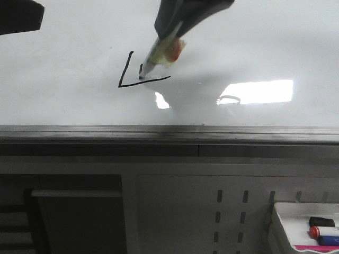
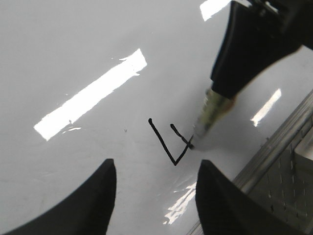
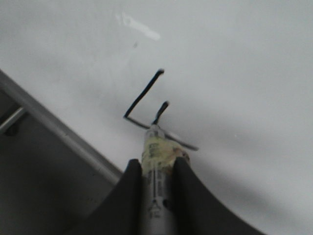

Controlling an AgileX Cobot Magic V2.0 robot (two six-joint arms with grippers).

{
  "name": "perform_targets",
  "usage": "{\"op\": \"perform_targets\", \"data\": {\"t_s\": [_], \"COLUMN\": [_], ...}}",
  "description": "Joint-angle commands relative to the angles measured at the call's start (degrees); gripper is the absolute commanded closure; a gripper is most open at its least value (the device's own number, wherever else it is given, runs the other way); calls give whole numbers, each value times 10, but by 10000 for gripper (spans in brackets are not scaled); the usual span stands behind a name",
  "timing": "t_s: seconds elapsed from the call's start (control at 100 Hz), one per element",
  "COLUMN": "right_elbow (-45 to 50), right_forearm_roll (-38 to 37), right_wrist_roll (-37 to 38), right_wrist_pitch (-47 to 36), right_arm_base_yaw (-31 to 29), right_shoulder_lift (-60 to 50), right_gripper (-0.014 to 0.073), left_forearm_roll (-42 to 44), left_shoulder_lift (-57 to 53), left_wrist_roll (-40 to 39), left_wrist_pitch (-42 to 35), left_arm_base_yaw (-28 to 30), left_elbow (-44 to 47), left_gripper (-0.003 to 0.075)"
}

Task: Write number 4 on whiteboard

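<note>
The whiteboard (image 1: 63, 63) fills the upper front view, glossy white with a grey rail. On it is a black number 4 (image 1: 127, 71), showing a slanted stroke, a crossbar and a short start of the vertical stroke; it also shows in the left wrist view (image 2: 168, 142) and the right wrist view (image 3: 144, 100). My right gripper (image 3: 156, 169) is shut on a marker (image 3: 155, 161) with yellowish tape, its tip touching the board at the crossbar (image 1: 142, 78). My left gripper (image 2: 155, 169) is open and empty above the board, near the number.
A grey metal edge rail (image 1: 169, 133) runs along the board's near edge. A small white tray (image 1: 302, 227) at the lower right holds several markers, one with a red cap (image 1: 315, 232). A bright rectangular reflection (image 1: 262, 91) lies right of the number.
</note>
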Motion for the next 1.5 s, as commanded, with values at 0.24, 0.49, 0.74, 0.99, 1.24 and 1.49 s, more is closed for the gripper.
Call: {"op": "perform_targets", "data": {"t_s": [0.24,0.49,0.74,0.99,1.24,1.49], "right_elbow": [28,-6,-16,-16,-16,-16], "right_forearm_roll": [3,1,5,30,46,50], "right_wrist_roll": [-3,-3,-3,-3,-3,-3], "right_wrist_pitch": [-44,1,40,43,44,44], "right_arm_base_yaw": [49,101,109,109,109,109], "right_shoulder_lift": [-49,-55,-56,-56,-56,-56], "right_gripper": [658,658,658,658,658,658], "left_forearm_roll": [42,62,59,58,57,57], "left_shoulder_lift": [6,106,167,168,168,168], "left_wrist_roll": [-6,-6,-6,-6,-6,-6], "left_wrist_pitch": [-39,-84,-98,-120,-119,-107], "left_arm_base_yaw": [-9,-75,-74,-74,-74,-74], "left_elbow": [-16,-17,-17,-17,-17,-17], "left_gripper": [374,374,374,375,484,741]}}
